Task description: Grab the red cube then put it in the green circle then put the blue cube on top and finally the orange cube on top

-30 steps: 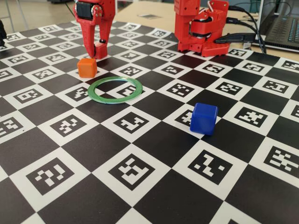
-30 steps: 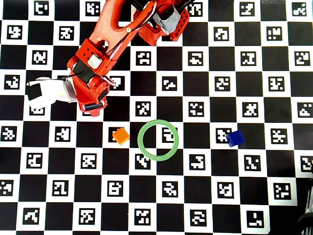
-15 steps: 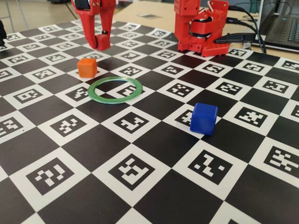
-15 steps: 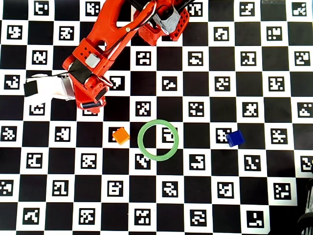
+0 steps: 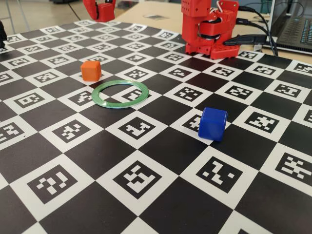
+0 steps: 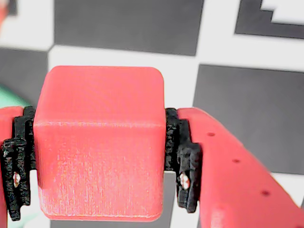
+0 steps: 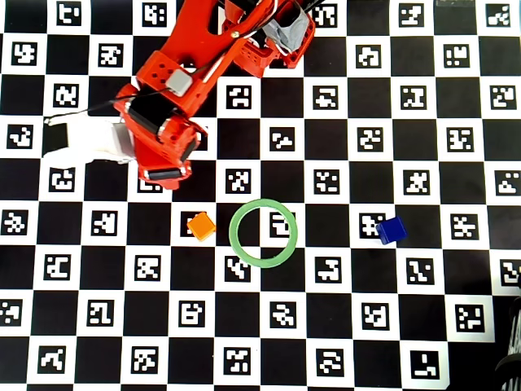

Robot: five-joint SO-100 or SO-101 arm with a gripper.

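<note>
The wrist view is filled by the red cube (image 6: pixel 99 142), which my gripper (image 6: pixel 99 159) is shut on, black pads pressing both its sides, above the checkered mat. In the fixed view only the gripper's tips (image 5: pixel 100 9) show, high at the top edge, far behind the orange cube (image 5: pixel 91 70). The green circle (image 5: pixel 117 106) lies flat and empty just right of the orange cube. The blue cube (image 5: pixel 213 123) stands farther right and nearer the camera. From overhead, the gripper end (image 7: pixel 165 173) hovers up-left of the orange cube (image 7: pixel 201 226), the green circle (image 7: pixel 233 232) and the blue cube (image 7: pixel 391 230); the arm hides the red cube there.
A black-and-white marker mat (image 5: pixel 146 180) covers the table. The arm's red base (image 5: pixel 209 31) stands at the back, with cables and a laptop (image 5: pixel 297 24) to its right. A white camera mount (image 7: pixel 81 147) sticks out left of the wrist.
The gripper has risen from beside the orange cube up to the top edge of the fixed view, holding the red cube. From overhead it has shifted slightly right.
</note>
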